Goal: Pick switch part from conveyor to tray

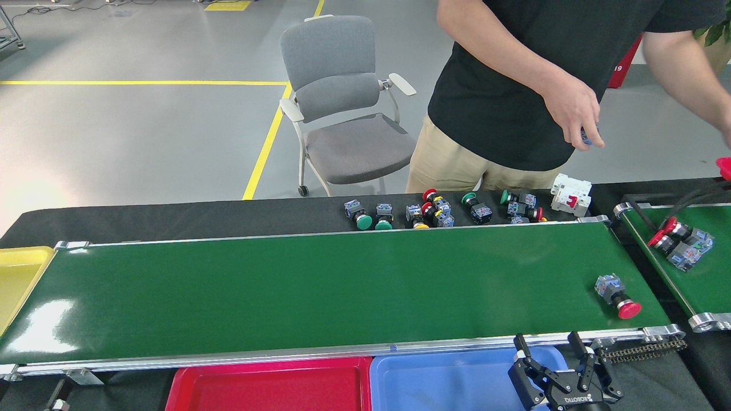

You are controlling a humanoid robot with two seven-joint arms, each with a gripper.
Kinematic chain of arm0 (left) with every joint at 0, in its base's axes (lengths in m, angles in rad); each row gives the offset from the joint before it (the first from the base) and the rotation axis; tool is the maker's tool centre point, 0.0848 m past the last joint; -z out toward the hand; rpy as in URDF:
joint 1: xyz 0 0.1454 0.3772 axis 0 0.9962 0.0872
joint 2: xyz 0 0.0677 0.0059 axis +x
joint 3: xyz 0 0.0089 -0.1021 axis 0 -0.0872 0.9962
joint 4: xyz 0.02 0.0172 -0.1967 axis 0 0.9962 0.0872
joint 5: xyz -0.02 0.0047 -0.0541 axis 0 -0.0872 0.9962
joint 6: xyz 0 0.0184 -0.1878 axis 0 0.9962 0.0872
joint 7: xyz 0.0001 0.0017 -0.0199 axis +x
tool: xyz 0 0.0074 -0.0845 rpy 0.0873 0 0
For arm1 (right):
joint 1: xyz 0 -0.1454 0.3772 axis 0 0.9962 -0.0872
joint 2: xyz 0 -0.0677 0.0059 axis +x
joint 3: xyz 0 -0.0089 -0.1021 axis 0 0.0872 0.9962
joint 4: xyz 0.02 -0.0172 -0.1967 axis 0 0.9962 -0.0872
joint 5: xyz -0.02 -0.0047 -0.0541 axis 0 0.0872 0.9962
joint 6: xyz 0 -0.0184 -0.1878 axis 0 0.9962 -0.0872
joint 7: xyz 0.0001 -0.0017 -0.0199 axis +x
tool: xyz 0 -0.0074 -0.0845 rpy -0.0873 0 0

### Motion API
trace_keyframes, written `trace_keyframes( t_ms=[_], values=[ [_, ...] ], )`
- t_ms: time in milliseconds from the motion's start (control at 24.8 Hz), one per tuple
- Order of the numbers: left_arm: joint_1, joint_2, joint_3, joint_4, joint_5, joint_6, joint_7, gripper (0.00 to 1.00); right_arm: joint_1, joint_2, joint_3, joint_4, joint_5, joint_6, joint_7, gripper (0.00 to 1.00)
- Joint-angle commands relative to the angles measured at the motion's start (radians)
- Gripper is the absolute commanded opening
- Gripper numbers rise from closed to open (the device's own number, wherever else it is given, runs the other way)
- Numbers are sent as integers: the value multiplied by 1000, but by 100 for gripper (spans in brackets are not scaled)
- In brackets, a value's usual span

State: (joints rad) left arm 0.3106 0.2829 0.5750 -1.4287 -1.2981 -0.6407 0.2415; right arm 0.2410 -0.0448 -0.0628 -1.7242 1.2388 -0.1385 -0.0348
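One switch (615, 295) lies on its side on the conveyor (320, 285), near the belt's right end and closer to the near rail. Its long axis runs diagonally: the red mushroom cap points toward the near right corner, and the blue-grey contact block points back and to the left. Nothing touches it, and the belt around it is bare.

The right claw (553, 349) is at the bottom edge, over the blue tray (445, 382), just short of the near rail and left of the switch. Its two black fingers are spread, with nothing between them. Only the tip of the left claw is in view, at the bottom left corner.

Three trays are visible: one yellow (17, 279) at the belt's left end, one red (268, 388) and one blue side by side below the near rail.

On the black surface (171, 220) behind the far rail lies a row of spare switches (440, 212) with green, red and yellow caps; they overlap, so the count is uncertain, perhaps ten. A white breaker (571, 195) stands at the right end of that row.

A second belt (702, 279) at the right carries a cluster of red-capped switches (679, 244), apparently two.

A person (531, 85) stands behind the surface, one hand (574, 114) raised above the spare row and holding a small bluish part. A grey chair (342, 97) stands on the floor behind.
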Motion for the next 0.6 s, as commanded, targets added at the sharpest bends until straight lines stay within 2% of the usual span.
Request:
trace_keyframes(
  t_ms=[0, 121, 242, 362, 564],
  values=[
    [-11, 15, -1, -9, 0, 3, 2, 100, -15, -1, -15, 2, -1, 8, 3, 99],
    [-25, 16, -1, -7, -1, 4, -2, 100, -48, -20, -22, 35, -1, 65, 15, 99],
    [-38, 18, -1, -4, -3, 6, -27, 100, -140, -66, -22, 136, -4, 122, 42, 99],
    [-39, 18, -1, 4, -1, 6, -48, 100, -226, -69, -20, 235, -1, 135, 52, 99],
    [-36, 18, -1, 2, -1, 3, -48, 100, -296, -73, -12, 311, 8, 140, 105, 99]
  ],
)
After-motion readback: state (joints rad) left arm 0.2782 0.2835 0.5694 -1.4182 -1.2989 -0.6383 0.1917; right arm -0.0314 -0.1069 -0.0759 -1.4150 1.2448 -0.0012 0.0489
